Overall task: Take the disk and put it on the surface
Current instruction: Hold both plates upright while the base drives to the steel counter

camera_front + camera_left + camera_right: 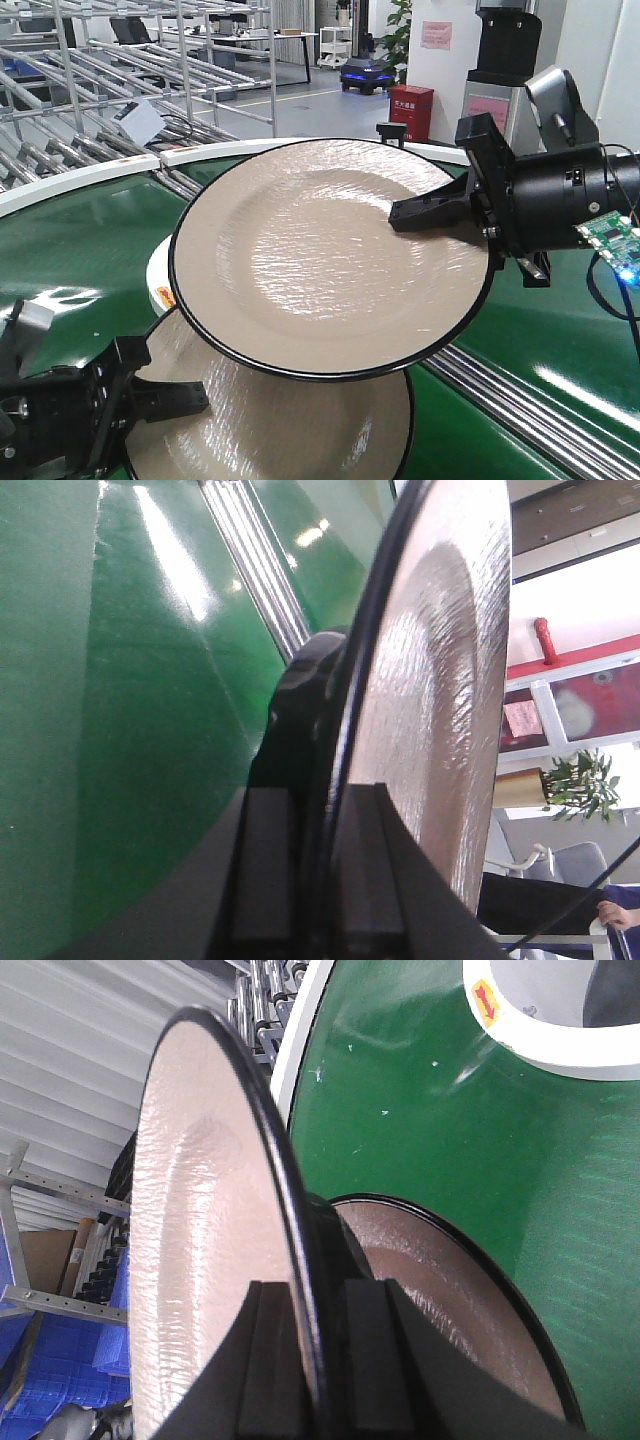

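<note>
Exterior front-facing view: at lower left, the left tool is clenched on the rim of the lower disk, a beige plate with a black edge lying low over the green conveyor belt; whether it touches the belt cannot be told. Above it at centre, tilted and overlapping it, the upper disk, of the same make, hangs clear of the belt and covers part of the white inner ring. At right, the right tool grips that disk's right rim. The left wrist view adds what the front cannot: fingers on either face of the lower disk's edge, with metal rails crossing the belt behind. The right wrist view shows the same pinch on the upper disk, the lower disk beneath it, and a yellow-and-red label on the white ring.
</note>
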{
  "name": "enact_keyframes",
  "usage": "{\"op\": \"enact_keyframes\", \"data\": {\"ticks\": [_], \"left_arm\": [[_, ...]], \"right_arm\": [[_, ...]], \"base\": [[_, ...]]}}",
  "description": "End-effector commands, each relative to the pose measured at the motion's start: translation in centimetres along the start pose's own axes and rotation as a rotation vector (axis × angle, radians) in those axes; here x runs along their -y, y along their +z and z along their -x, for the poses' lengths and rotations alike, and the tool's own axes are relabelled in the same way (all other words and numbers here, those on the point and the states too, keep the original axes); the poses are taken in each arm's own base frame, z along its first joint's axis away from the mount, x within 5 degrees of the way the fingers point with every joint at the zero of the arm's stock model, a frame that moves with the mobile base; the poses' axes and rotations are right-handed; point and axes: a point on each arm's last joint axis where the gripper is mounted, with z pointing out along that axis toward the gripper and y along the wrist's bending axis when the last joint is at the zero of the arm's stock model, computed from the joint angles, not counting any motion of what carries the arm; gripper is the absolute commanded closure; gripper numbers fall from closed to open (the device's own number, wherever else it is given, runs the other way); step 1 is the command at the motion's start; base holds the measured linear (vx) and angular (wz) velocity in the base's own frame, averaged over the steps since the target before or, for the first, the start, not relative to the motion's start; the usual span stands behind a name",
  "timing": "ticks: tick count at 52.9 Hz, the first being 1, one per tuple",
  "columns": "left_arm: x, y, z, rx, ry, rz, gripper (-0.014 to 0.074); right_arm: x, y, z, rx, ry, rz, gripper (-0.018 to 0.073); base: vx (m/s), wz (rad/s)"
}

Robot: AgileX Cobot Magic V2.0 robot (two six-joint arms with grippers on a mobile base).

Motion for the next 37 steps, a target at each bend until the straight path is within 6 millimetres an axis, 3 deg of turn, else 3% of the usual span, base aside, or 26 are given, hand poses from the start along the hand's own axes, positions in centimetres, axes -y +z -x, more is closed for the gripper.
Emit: {"op": "enact_keyframes", "data": {"ticks": [1, 37], "left_arm": [[2.12, -0.78, 0.60, 0.046, -0.046, -0.101, 0.0596], [2.09, -0.76, 0.62, 0.047, -0.047, -0.099, 0.0595]], "right_arm": [[-3.16, -1.81, 0.71, 0.111, 0.011, 0.129, 0.0568], [-3.12, -1.78, 0.72, 0.111, 0.012, 0.129, 0.0568]], "base": [[0.00, 0.00], [-0.04, -0.01]]}}
